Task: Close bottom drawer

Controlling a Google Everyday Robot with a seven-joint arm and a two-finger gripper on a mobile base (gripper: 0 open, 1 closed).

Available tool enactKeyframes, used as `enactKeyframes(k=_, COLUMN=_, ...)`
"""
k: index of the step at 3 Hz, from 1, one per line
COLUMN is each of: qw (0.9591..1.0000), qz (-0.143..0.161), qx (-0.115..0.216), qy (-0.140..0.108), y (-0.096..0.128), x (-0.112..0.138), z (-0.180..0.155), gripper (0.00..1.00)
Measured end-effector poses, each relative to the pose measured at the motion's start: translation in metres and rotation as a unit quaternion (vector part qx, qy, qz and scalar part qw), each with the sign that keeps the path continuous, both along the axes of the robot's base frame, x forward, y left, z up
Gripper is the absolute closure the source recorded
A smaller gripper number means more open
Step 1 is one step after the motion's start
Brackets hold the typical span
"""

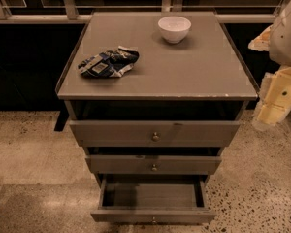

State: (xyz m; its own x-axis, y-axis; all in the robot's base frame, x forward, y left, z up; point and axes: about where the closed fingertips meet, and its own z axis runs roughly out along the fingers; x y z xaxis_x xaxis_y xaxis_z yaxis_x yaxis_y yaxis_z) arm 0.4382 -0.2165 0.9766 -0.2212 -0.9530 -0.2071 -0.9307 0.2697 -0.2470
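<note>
Grey-brown wooden bottom drawer (pixel 184 216) w/ small round metal knob (pixel 153 221) sits pulled out. It lies approx. 8 o'clock of the cream gripper (pixel 275 102), well apart; grip state: open.

I see my arm (pixel 287 30) only at the right edge of the view, its white rounded housing uppermost. Below it the cream-coloured gripper (pixel 277 100) hangs in the air, angled down and leftward.
</note>
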Motion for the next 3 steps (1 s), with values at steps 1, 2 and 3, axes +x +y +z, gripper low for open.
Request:
enactKeyframes(k=1, qw=1.0000, qz=0.000, qx=0.000, qy=0.000, y=0.000, x=0.000, z=0.000, gripper=0.00)
enactKeyframes(k=2, qw=0.9996, qz=-0.002, qx=0.024, qy=-0.015, y=-0.004, x=-0.001, z=-0.014, gripper=0.00)
enactKeyframes(k=3, qw=0.9958, qz=0.008, qx=0.090, qy=-0.014, y=-0.008, x=-0.015, z=-0.077, gripper=0.00)
